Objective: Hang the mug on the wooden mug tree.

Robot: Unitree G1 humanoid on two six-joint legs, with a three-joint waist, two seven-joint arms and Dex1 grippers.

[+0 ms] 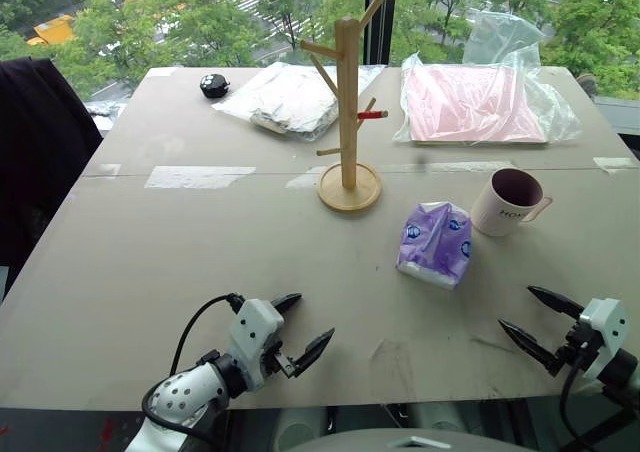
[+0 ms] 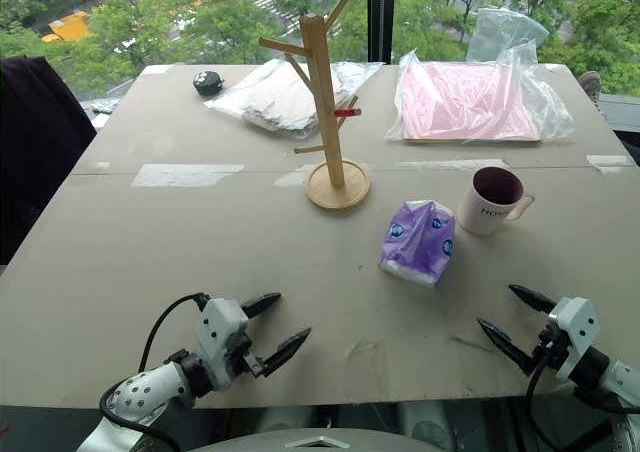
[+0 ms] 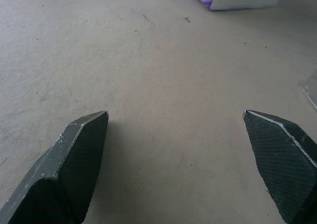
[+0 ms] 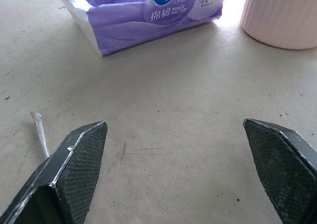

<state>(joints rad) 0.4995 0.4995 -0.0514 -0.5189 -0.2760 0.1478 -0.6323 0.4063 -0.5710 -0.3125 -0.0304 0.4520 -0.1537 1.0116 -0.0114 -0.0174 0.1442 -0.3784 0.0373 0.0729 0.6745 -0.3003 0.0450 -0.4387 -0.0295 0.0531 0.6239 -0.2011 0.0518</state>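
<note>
The pale pink mug (image 1: 505,203) with a dark maroon inside stands upright on the table at the right, its handle turned to the right. The wooden mug tree (image 1: 349,107) rises on its round base near the table's middle, one peg red-tipped. My right gripper (image 1: 528,319) is open down at the table top near the front right edge, well short of the mug, whose ribbed side (image 4: 282,16) shows ahead of its fingers. At the front left, my left gripper (image 1: 303,327) is open over bare table, nothing between its fingers.
A purple-white tissue pack (image 1: 436,243) lies between the mug and the front of the table. Two plastic bags, one pink (image 1: 475,102) and one pale (image 1: 285,97), lie at the back. A small black object (image 1: 214,85) sits far left.
</note>
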